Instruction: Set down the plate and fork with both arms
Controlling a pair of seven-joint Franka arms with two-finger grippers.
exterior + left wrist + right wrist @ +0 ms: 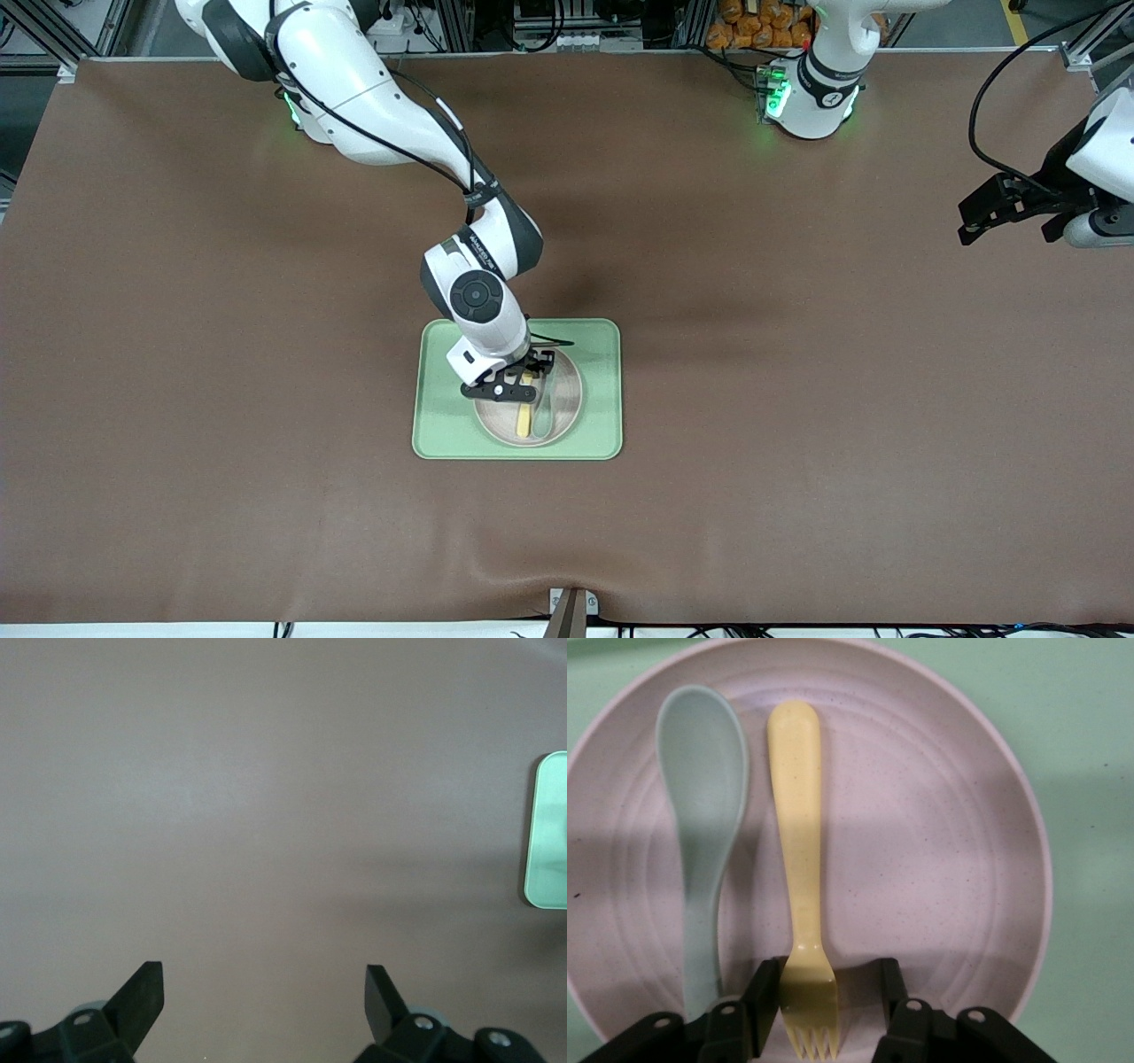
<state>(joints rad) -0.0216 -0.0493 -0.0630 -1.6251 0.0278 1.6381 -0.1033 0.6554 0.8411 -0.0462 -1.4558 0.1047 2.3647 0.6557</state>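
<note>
The off-white plate (569, 390) (939, 842) lies on a light-green tray (443, 425) (1090, 726) at the middle of the table. On the plate lie the pale-yellow fork (525, 411) (799, 842) and, beside it, a teal spoon (542, 413) (704, 815). My right gripper (523, 381) (828, 979) is down on the plate, its jaws either side of the fork's tined head. One finger touches the fork and the other stands a little off it. My left gripper (1010, 230) (263, 988) waits open over bare table at the left arm's end.
A brown mat (797, 399) (266, 815) covers the whole table. The tray's edge (549, 828) shows in the left wrist view. A small bracket (571, 607) sits at the table edge nearest the front camera.
</note>
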